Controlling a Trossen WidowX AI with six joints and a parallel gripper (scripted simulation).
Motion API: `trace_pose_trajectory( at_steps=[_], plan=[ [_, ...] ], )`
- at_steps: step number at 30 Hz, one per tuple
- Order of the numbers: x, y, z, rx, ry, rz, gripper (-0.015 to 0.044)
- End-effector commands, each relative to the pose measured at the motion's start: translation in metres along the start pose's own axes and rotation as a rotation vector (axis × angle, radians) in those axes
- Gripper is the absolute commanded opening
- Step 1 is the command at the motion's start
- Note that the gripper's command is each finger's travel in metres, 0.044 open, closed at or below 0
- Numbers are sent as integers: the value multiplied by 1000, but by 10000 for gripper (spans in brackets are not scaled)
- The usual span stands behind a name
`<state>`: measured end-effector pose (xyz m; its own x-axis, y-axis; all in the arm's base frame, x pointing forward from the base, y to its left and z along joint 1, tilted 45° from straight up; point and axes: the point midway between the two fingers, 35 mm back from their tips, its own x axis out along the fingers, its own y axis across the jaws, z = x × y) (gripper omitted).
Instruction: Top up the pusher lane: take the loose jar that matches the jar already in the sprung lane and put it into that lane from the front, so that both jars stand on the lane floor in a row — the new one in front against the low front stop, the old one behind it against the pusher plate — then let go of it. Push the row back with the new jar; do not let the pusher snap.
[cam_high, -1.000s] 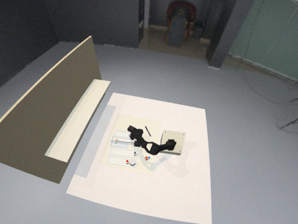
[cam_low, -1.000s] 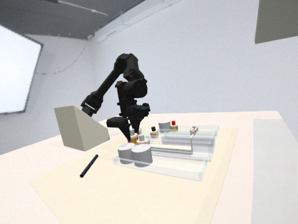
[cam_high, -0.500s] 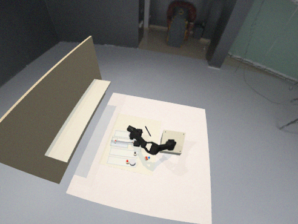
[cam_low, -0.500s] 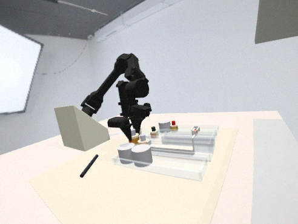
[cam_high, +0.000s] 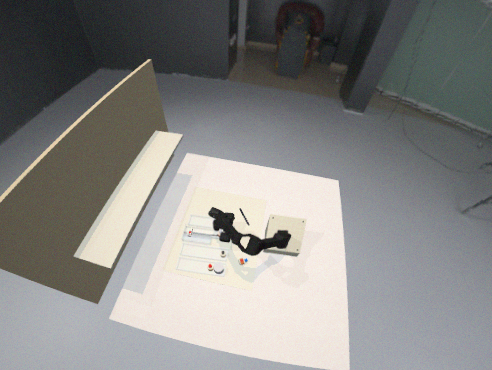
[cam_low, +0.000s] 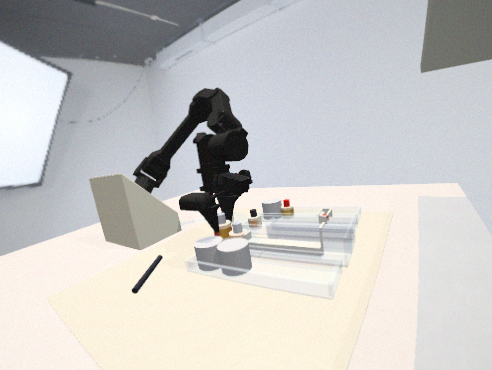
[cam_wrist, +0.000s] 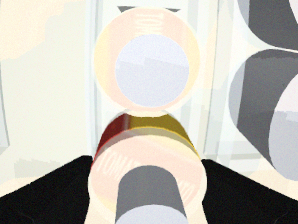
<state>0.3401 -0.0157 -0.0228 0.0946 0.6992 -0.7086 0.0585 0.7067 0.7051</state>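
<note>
Hiding part of the lane floor, the jar sits at the lower centre of the wrist view; fingertips cut off. The gripper points down, clamped on it.

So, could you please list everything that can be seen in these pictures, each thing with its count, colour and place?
Clear plastic lane rack: one, transparent, on the cream mat.
Cream mat: one, on the white table.
Grey-capped amber glass jar, held: one, between the hand's fingers at the lane's front.
Matching grey-capped jar: one, in the lane just beyond the held one.
Wide grey cylinders: two, side by side at the rack's near front corner.
Small red-capped jar: one, far side of the rack.
Small black-capped jar: one, behind the hand.
Dark rod: one, lying on the mat.
Beige wedge-shaped base: one, left.
Black arm: one.
Hand: one, black, shut on the jar.
</note>
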Motion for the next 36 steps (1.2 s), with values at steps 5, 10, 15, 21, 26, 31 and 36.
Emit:
trace_pose_trajectory(
  at_steps=[5,10,15,21,26,31,36],
  plan=[
    [-4,2,11,-15,-22,1,0],
    [-5,2,13,-15,-22,1,0],
    [-5,3,15,-15,-22,1,0],
    [-6,3,17,-15,-22,1,0],
    [-5,3,17,-15,-22,1,0],
    [-5,3,17,-15,-22,1,0],
    [-5,3,17,-15,-22,1,0]
  ],
)
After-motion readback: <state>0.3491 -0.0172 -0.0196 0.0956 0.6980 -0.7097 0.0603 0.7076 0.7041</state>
